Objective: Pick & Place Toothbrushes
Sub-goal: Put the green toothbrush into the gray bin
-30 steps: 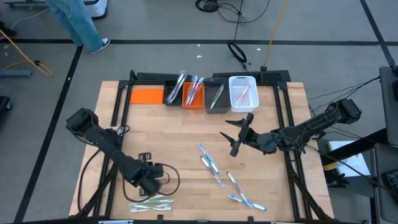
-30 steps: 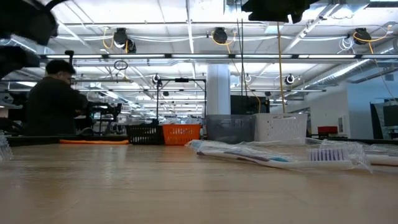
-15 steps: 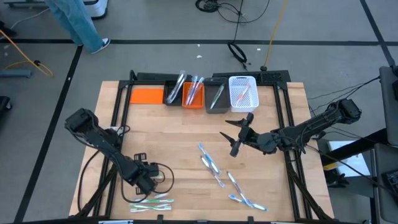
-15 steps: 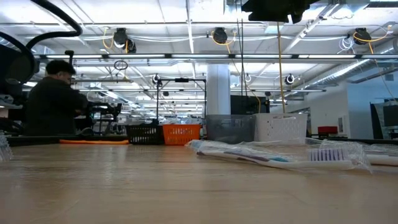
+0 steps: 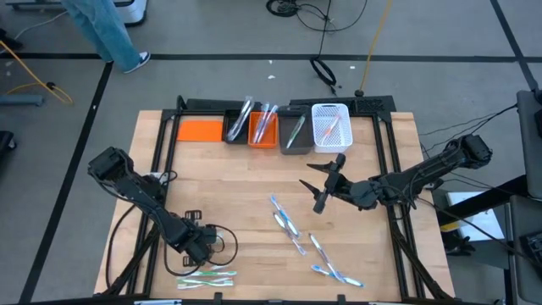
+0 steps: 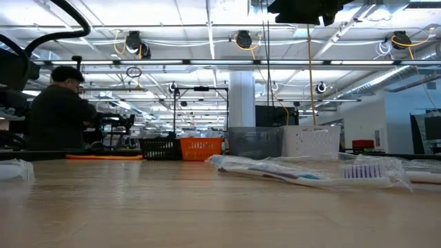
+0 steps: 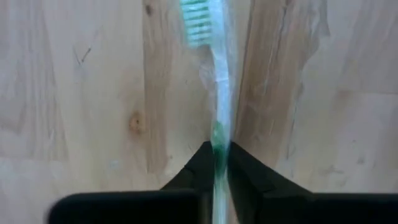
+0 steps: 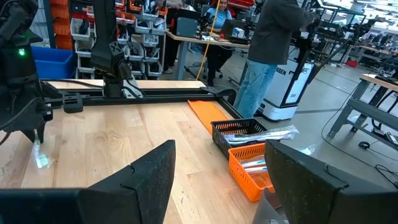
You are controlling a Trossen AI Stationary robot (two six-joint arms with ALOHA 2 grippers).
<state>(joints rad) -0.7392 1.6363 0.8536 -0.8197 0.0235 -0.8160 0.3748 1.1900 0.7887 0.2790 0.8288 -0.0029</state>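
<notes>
My left gripper (image 5: 199, 247) is low over the table's near left and is shut on a green toothbrush (image 7: 217, 93) in a clear wrapper. Its bristle head (image 7: 196, 15) lies to one side of the fingertips. Two or three more wrapped toothbrushes (image 5: 206, 278) lie flat at the near edge just past the gripper. Others lie flat at the centre (image 5: 285, 222) and near right (image 5: 332, 271). My right gripper (image 5: 315, 186) hangs open above the table's middle right, holding nothing. Its dark fingers frame the right wrist view, which shows my left gripper (image 8: 32, 130) farther off. My left gripper pinches the toothbrush's handle at its green part (image 7: 218, 144) between its two fingertips (image 7: 244, 163). The fingers point down and the brush lies level across them, head out to one side. Whether the head rests on the wood, I cannot tell.
Along the far edge stand a flat orange piece (image 5: 199, 130), a black bin (image 5: 235, 127), an orange bin (image 5: 262, 129), a grey bin (image 5: 294, 133) and a white bin (image 5: 330, 125), some holding toothbrushes. A black cable loop (image 5: 222, 246) lies by my left gripper. A person (image 6: 58, 110) stands beyond the table.
My left gripper has shifted a little toward the table's left edge. In the low view, a pale wrapped toothbrush at the picture's left edge has come farther into view.
</notes>
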